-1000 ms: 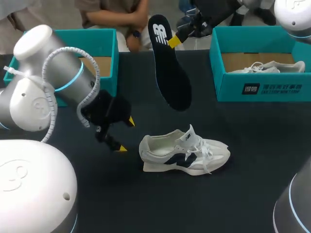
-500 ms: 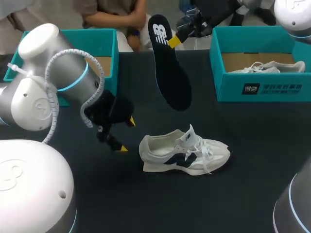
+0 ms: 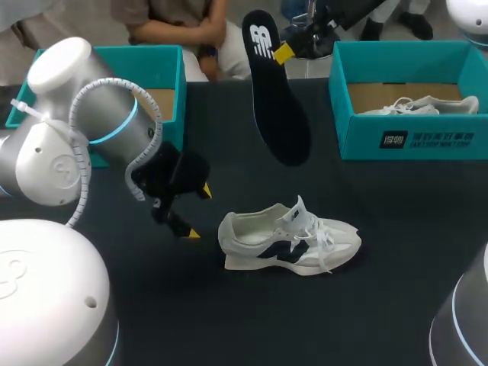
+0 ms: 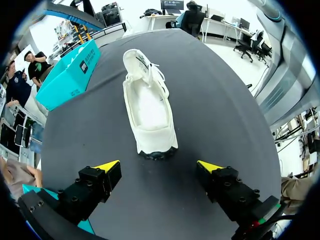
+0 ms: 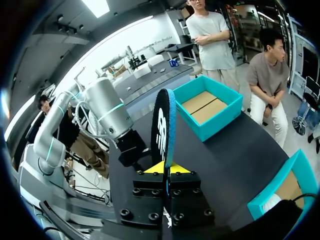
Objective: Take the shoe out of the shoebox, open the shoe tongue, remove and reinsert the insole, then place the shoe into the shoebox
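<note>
"So, where was the insole (image 3: 278,114) at that moment?"

"Up off the table (image 3: 396,229). The right gripper (image 3: 284,52) had its fingers closed on the logo end, and the rest hung down, above and behind the shoe (image 3: 288,240), touching nothing."

"And the shoe?"

"It stood on its sole on the table, out of the box (image 3: 412,137), heel toward the left gripper (image 3: 197,212). That gripper hovered just behind the heel with its fingers spread wide and held nothing."

"What was the step, then?"

"Putting the insole back, I judged. The free end had to go in first, so the right arm needed to turn the insole along the shoe's length and slide it toward the toe at a shallow angle, not drop it straight down."

"Any risk?"

"The shoe looked light and nothing braced it. A push might have shoved it along the table, or the tongue could have blocked the opening. The left gripper was well placed to steady the heel first."
</note>
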`<act>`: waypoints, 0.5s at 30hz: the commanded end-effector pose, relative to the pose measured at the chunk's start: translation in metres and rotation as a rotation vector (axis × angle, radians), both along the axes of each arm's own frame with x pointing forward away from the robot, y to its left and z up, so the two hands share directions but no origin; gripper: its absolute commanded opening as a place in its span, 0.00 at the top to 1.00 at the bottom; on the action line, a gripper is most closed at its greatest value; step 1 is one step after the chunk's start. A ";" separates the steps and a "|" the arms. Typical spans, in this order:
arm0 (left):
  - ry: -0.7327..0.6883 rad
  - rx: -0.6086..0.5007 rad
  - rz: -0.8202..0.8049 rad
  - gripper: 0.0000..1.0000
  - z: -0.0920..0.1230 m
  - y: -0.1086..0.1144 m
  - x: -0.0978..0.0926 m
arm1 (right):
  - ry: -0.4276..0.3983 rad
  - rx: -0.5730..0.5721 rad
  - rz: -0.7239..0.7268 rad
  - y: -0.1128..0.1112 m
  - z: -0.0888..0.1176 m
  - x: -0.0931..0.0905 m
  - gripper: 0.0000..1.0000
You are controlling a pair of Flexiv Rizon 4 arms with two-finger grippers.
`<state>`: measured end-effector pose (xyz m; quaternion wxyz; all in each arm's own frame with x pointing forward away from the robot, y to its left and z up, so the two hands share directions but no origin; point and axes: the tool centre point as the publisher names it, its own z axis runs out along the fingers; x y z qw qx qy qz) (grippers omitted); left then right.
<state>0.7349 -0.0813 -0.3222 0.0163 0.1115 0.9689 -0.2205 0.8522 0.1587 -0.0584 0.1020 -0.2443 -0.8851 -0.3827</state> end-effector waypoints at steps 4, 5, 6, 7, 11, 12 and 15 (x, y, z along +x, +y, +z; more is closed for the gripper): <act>-0.001 0.002 0.001 0.00 0.000 0.000 0.000 | 0.019 0.025 0.007 0.006 -0.012 0.000 1.00; -0.001 0.002 0.001 0.00 0.000 0.000 0.000 | 0.017 0.023 0.002 0.004 -0.012 0.000 1.00; -0.001 0.002 0.001 0.00 0.000 0.000 0.000 | 0.013 0.018 -0.004 0.002 -0.010 -0.001 1.00; -0.001 0.002 0.001 0.00 0.000 0.000 0.000 | 0.007 0.019 -0.008 0.001 -0.009 -0.001 1.00; -0.001 0.002 0.001 0.00 0.000 0.000 0.000 | -0.009 0.017 -0.017 -0.002 -0.003 -0.003 1.00; -0.001 0.002 0.001 0.00 0.000 0.000 0.000 | -0.009 0.018 -0.017 -0.001 -0.003 -0.002 1.00; -0.001 0.002 0.001 0.00 0.000 0.000 0.000 | -0.013 0.029 -0.014 0.003 -0.003 0.000 1.00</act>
